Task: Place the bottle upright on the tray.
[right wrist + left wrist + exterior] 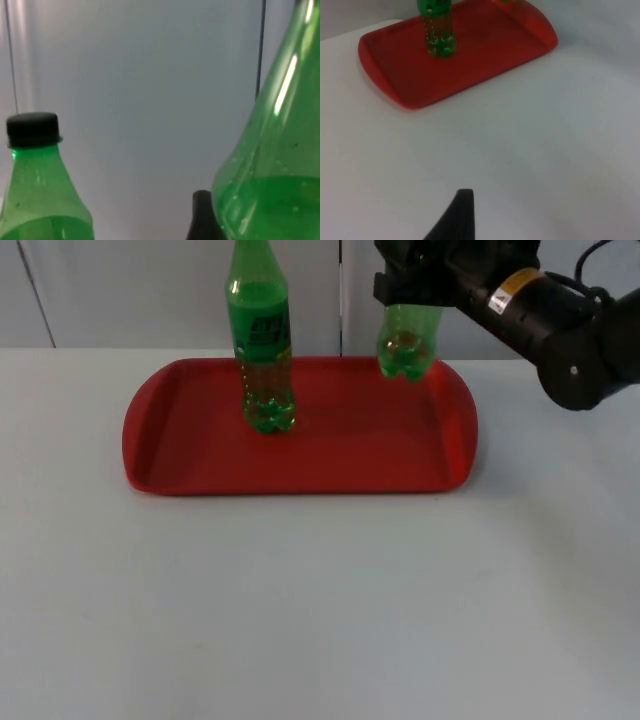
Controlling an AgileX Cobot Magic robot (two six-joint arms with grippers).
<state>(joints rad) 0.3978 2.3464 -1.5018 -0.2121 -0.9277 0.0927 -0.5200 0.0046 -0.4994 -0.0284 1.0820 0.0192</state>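
While the right gripper point(408, 292) clasps it from the side, the held bottle point(407, 342) hangs over the tray's point(300, 455) far right corner, its base just above the tray's back rim; whether it touches the tray cannot be told. In the right wrist view the bottle's point(272, 165) sloping green shoulder sits right against a black fingertip point(201, 215), with green liquid showing below the slope. The right arm point(545, 315) comes in from the upper right, reaching leftward and slightly up toward the grey wall point(150, 290), its gripper at the tray's back edge. The bottle is clear green plastic, upright or nearly so, with a lobed base.

A second bottle point(261, 335) of the same green stands upright on the tray, left of centre toward the back, carrying a green label; in the right wrist view its black cap point(33, 129) shows. The two bottles are well apart.

The left gripper point(462, 215) waits over the white table point(320, 620), well in front of the tray point(445, 80); its fingers are parted.
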